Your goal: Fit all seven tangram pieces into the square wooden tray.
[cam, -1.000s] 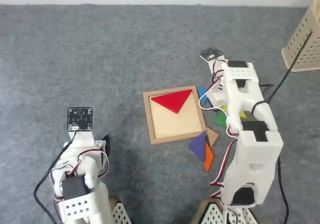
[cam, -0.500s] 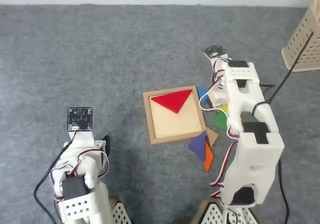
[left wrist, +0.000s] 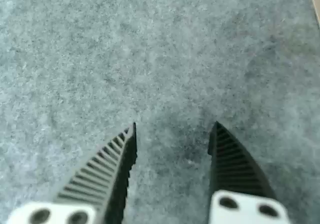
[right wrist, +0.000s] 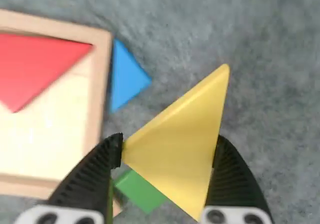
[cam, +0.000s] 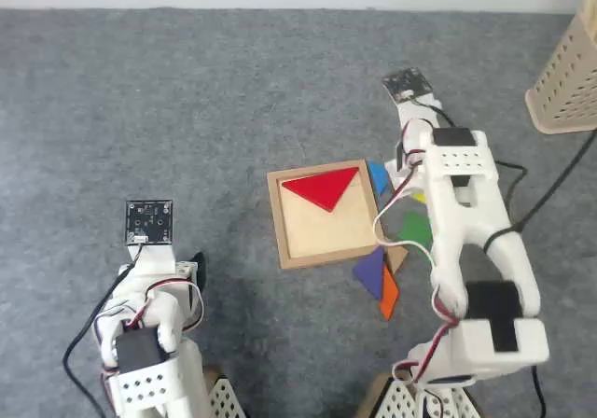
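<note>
At the right gripper [right wrist: 169, 141], fingers closed partway, down onto the yellow triangle [right wrist: 185, 134] and no further: one black ridged finger against a corner of it, the other against the opposite edge. Held flat between the jaws, sharpest tip pointing out ahead of the fingertips. Beneath the held piece, close under the gripper's base, a corner of the green piece [right wrist: 139, 190], partly covered. Ahead of the gripper and off to one finger's side, the blue triangle [right wrist: 126, 78], flat on the grey carpet [right wrist: 260, 44] right beside the outer rim of the square wooden tray [right wrist: 101, 84]; touching or just apart, hard to tell. Farther to that same side, inside the tray, the red triangle [right wrist: 35, 64], tucked along one wall with bare wood next to it. In the high view, back behind the right gripper towards its arm's base, the purple triangle [cam: 371, 271] and the orange piece [cam: 389, 294] side by side and touching, with a tan piece [cam: 397, 253] just beside them at the tray's corner. At the left gripper [left wrist: 172, 131], jaws partway open, gripping nothing, tips over carpet; well apart from the tray and from every piece
</note>
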